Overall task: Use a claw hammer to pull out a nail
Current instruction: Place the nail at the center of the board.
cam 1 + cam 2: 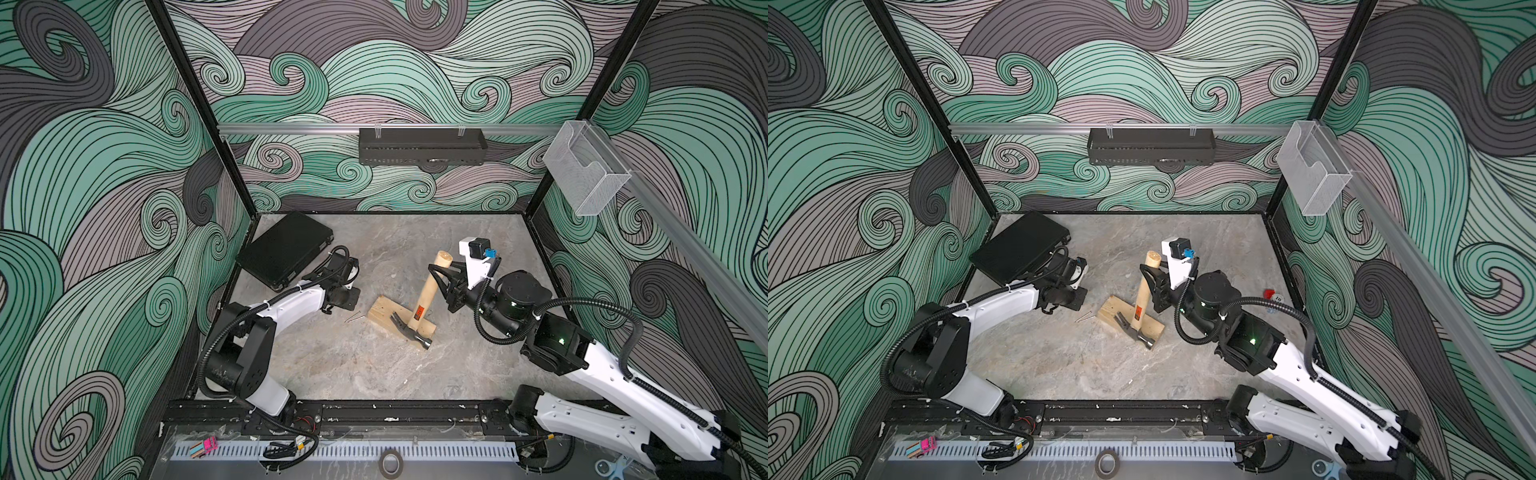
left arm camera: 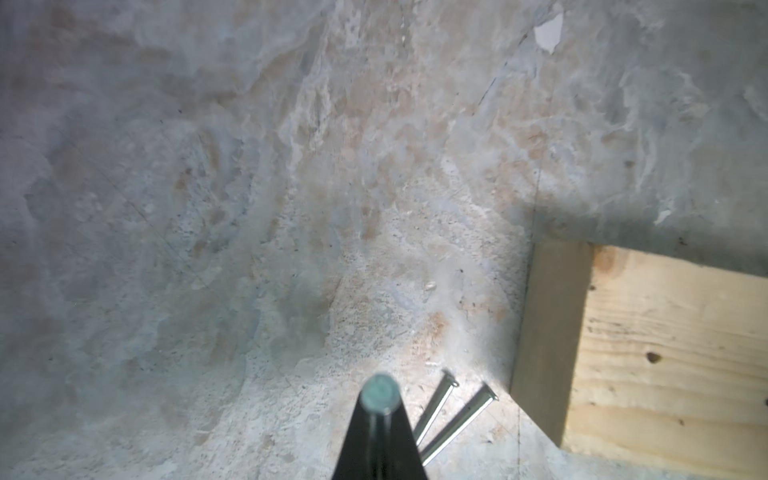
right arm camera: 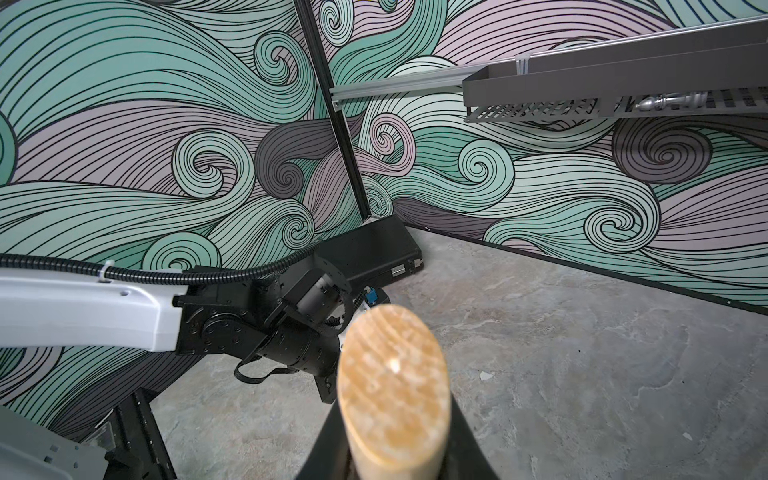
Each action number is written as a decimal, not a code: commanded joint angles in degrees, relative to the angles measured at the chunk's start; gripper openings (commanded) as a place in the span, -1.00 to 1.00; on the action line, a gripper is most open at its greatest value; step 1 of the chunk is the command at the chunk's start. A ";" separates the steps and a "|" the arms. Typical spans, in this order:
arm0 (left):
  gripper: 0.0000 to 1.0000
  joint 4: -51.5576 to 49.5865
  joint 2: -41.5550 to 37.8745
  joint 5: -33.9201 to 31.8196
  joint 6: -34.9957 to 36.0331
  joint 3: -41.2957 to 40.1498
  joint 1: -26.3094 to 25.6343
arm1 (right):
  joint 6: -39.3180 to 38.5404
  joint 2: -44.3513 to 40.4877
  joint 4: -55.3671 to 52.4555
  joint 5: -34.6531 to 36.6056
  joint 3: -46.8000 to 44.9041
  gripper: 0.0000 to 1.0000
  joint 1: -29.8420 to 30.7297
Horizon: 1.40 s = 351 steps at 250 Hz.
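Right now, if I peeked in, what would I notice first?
Probably the claw hammer, standing tilted mid-table with its steel head on the wooden block, while the right gripper clamps its handle near the top. Next, the left gripper beside the block, pinching a nail near two loose nails on the table. Swirly green wave walls surround everything.

Light's soft and even in both top views, plenty bright, with no real glare off the grey marbled stone-look tabletop (image 1: 374, 374). Shadows there are faint. The teal-and-mauve swirl-patterned walls (image 1: 104, 166) bow outward near the edges, typical wide-angle stuff.

My left wrist view is dimmer and kinda mushy. The pale rectangular wooden block (image 2: 665, 353) throws a dark band of shadow along one side, and there's a bright patch around the two loose steel nails (image 2: 449, 411). The grey steel nail (image 2: 379, 395) right at the lens is a blurry blob.

The right wrist view is crisp on the walls, but the pale wooden butt end of the claw hammer (image 3: 395, 390) is out of focus.
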 commanded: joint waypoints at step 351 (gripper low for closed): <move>-0.59 -1.88 -3.39 4.58 -6.58 -0.09 2.03 | 13.33 0.62 15.81 3.20 -2.13 -1.00 -4.67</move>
